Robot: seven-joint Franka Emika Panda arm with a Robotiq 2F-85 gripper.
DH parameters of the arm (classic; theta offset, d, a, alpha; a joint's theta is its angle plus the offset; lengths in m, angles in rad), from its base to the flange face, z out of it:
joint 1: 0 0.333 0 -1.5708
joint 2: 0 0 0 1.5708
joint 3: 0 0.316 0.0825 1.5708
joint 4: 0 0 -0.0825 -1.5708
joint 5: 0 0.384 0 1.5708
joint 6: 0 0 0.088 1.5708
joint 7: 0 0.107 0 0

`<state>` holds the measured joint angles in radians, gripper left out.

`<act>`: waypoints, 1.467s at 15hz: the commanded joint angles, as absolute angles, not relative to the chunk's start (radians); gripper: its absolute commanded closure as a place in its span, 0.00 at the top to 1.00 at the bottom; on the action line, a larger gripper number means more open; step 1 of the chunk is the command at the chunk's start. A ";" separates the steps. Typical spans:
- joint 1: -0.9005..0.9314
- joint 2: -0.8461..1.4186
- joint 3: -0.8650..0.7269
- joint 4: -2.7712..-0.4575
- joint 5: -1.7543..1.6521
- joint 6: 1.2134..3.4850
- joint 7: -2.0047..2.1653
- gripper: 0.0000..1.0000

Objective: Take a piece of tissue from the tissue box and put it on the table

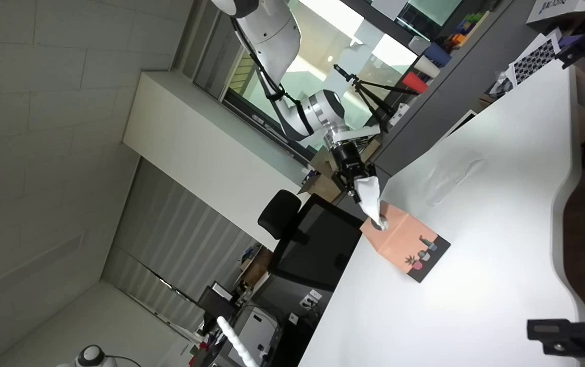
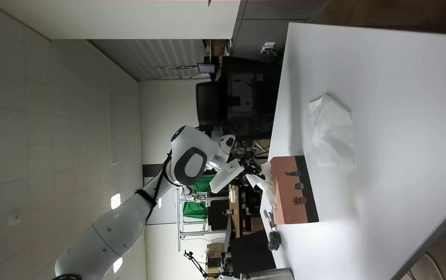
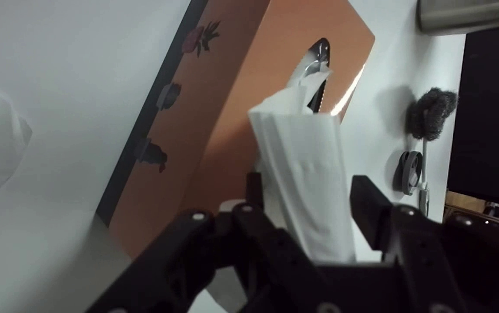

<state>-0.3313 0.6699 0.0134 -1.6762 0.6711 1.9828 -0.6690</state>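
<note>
Tissue (image 3: 312, 174) rises from the tissue box (image 3: 232, 126) between my parted jaws; the worktop (image 2: 405, 128) carries another sheet (image 2: 332, 134) near this box.

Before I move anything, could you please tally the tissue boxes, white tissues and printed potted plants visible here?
Tissue box: 1
White tissues: 2 (one lying on the table, one sticking out of the box)
Printed potted plants: 3 (all on the box)
Total: 6
</note>
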 commanded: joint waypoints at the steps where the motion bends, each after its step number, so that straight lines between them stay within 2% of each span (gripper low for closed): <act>1: -0.345 0.690 0.022 -1.635 0.680 1.938 -0.648 0.25; 4: -0.338 0.679 0.016 -1.647 0.673 1.952 -0.650 0.05; 5: -0.332 0.669 0.013 -1.657 0.664 1.967 -0.655 0.01; 10: -0.318 0.610 -0.012 -1.669 0.603 1.995 -0.633 0.00; 16: -0.298 0.538 -0.075 -1.672 0.319 2.112 -0.621 0.00; 22: -0.307 0.605 -0.155 -1.726 0.048 2.448 -0.601 0.00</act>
<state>-0.3088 0.5652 -0.1141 -1.6989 0.1601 2.3080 -0.6411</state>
